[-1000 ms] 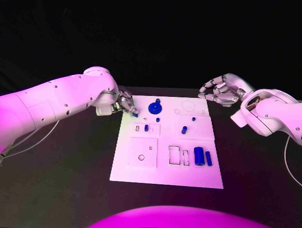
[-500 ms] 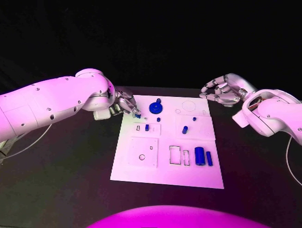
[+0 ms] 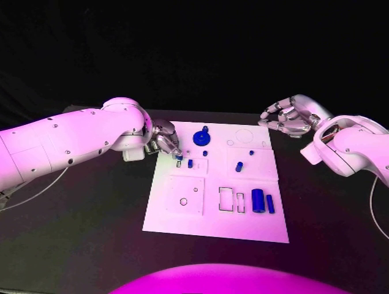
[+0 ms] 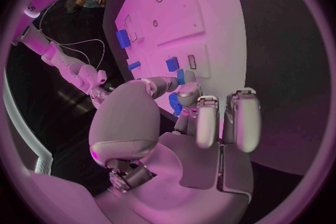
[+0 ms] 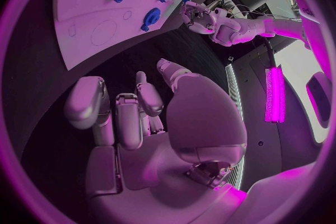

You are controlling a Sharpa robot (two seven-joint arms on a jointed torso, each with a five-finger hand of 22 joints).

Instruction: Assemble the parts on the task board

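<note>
The white task board point(image 3: 214, 228) lies in the middle of the black table. My left hand point(image 3: 165, 141) hangs over the board's far left edge and pinches a small blue part point(image 4: 175, 104) between thumb and a finger. Just beside its fingertips a blue piece point(image 3: 190, 163) stands in a slot. A round blue part point(image 3: 200, 138) with a knob sits at the far end, also seen from the right wrist as the round blue part point(image 5: 152, 14). My right hand point(image 3: 285, 117) hovers past the board's far right corner, fingers loosely bent, holding nothing.
A short blue peg point(image 3: 238, 166) stands mid-board, and two blue cylinders point(image 3: 262, 201) lie side by side near the right edge. Empty outlined recesses point(image 3: 184, 196) mark the near left of the board. Black table surrounds the board on every side.
My left hand has shifted a little toward me and inward over the board's left edge, still holding the small blue part. The right hand has stayed put.
</note>
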